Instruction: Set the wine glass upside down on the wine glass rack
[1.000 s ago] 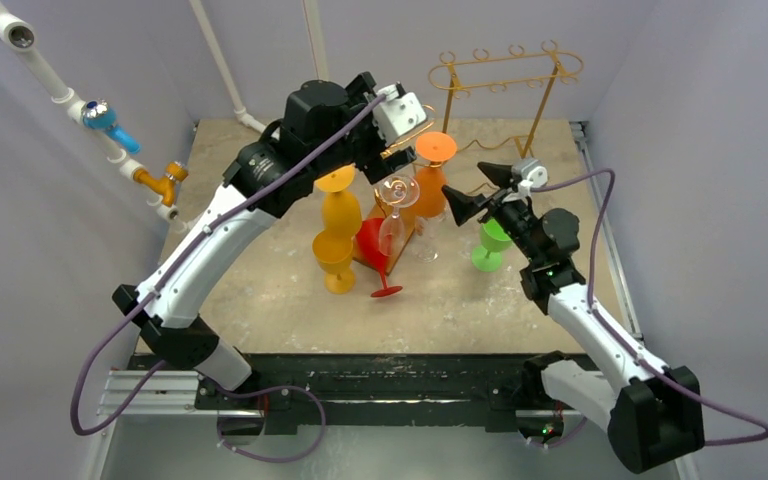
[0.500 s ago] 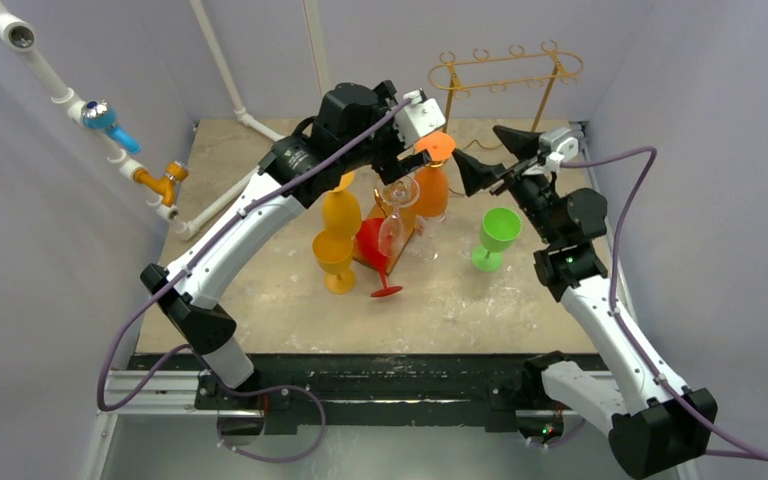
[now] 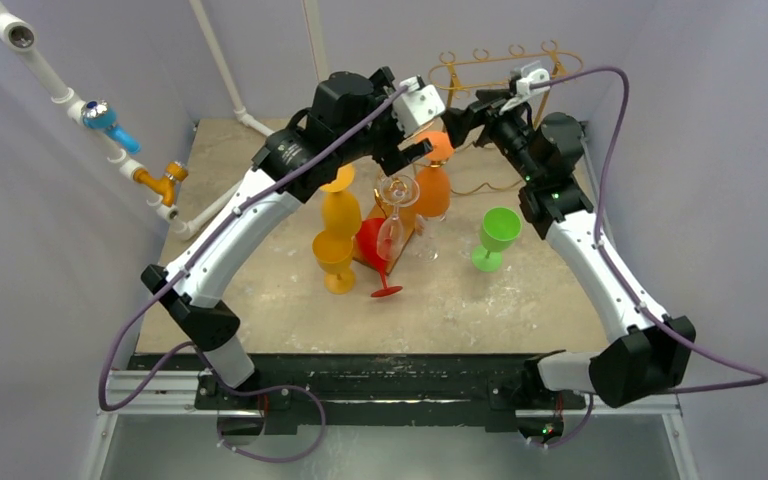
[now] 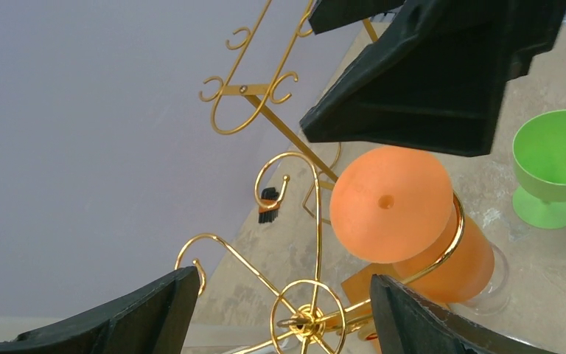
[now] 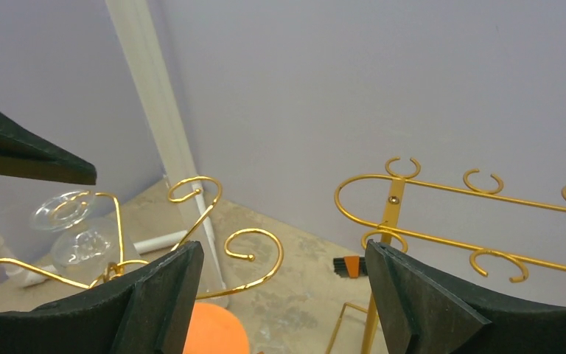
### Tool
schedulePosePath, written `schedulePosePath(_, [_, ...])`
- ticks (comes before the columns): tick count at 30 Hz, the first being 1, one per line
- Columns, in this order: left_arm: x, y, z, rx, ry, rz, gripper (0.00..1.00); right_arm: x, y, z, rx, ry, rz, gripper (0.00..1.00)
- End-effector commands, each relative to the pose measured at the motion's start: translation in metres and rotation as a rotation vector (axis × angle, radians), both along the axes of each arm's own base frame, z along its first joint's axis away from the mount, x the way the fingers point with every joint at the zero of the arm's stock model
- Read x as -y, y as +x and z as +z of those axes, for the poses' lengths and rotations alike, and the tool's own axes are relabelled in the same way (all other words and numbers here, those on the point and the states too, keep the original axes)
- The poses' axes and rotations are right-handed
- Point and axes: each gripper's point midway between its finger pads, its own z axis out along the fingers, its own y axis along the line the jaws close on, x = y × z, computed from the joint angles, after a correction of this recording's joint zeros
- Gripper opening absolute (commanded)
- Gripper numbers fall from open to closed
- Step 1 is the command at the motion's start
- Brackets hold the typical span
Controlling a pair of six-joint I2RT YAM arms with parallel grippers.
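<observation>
Wine glasses (image 3: 498,228) x6+, gold racks (image 5: 390,212) x2.

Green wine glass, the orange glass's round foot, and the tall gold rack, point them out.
green wine glass (image 3: 500,228): top external view, bowl interior.
orange glass's foot (image 4: 390,203): left wrist view, disc centre.
tall gold rack (image 5: 390,221): right wrist view, upright post.

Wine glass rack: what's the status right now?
Left gripper open, right gripper open. Orange glass hangs inverted on rack. Green glass upright on table. Grippers close together.
</observation>
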Motion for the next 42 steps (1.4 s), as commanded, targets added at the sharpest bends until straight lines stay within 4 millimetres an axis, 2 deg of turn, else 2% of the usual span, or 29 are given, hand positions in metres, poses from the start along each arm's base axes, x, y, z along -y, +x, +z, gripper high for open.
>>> schedulePosePath(1, [-0.058,0.002,-0.013,-0.13,0.059,0.294,0.92,0.001,0.016,0.016,-0.027,-0.003,-0.024,0.89])
schedulePosePath(4, [-0.082,0.005,-0.002,-0.143,0.052,0.327,0.93,-0.007,0.027,0.01,-0.074,-0.008,0.001,0.85])
schedulePosePath(7, [-0.101,0.002,-0.007,-0.183,0.063,0.333,0.93,-0.014,0.036,0.003,-0.114,-0.024,0.025,0.8])
schedulePosePath(13, [-0.104,-0.011,-0.035,-0.307,0.06,0.313,0.87,-0.021,0.047,-0.001,-0.147,-0.028,0.048,0.73])
schedulePosePath(16, [-0.109,-0.016,-0.039,-0.319,0.066,0.315,0.8,-0.026,0.049,-0.003,-0.161,-0.027,0.07,0.69])
schedulePosePath(21, [-0.128,-0.023,-0.022,-0.282,0.082,0.339,0.66,-0.033,0.056,-0.007,-0.191,-0.026,0.099,0.6])
schedulePosePath(26, [-0.145,-0.038,-0.01,-0.26,0.112,0.344,0.62,-0.042,0.058,-0.02,-0.264,-0.022,0.151,0.48])
schedulePosePath(29, [-0.143,-0.047,-0.008,-0.278,0.108,0.303,0.63,-0.047,0.059,-0.026,-0.297,-0.021,0.189,0.47])
schedulePosePath(32, [-0.135,-0.05,-0.022,-0.328,0.124,0.256,0.65,-0.052,0.059,-0.032,-0.334,-0.012,0.225,0.42])
schedulePosePath(35, [-0.13,-0.042,-0.037,-0.346,0.153,0.254,0.65,-0.054,0.059,-0.034,-0.358,0.0,0.251,0.36])
schedulePosePath(42, [-0.112,-0.019,-0.057,-0.375,0.162,0.246,0.63,-0.058,0.052,-0.037,-0.377,0.016,0.282,0.28])
